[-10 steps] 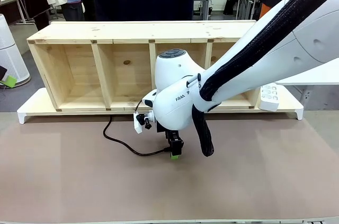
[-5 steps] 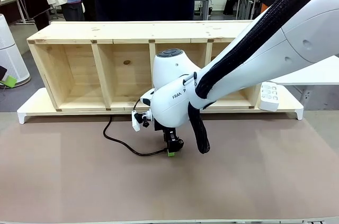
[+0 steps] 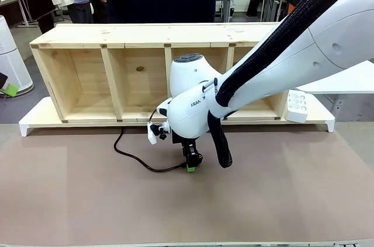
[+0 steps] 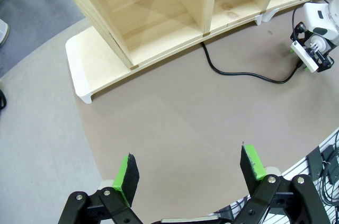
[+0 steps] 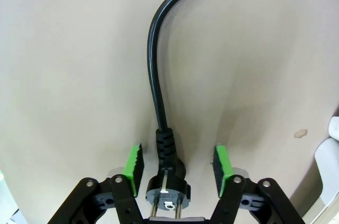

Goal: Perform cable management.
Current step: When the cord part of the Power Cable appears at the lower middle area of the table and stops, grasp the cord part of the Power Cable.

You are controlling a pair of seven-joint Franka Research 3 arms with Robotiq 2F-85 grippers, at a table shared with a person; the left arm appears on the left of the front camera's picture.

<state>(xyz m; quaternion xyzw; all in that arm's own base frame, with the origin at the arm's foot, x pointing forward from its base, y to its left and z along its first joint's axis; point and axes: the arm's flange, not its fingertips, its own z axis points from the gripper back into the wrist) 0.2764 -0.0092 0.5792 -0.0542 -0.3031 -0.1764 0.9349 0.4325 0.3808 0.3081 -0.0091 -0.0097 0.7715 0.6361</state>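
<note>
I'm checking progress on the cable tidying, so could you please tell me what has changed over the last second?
The right hand shifted slightly towards the robot's left, low over the mat. Its pads stand open either side of the plug, not gripping it. The cable lies in the same curve from the shelf; nothing was taken or released.
</note>
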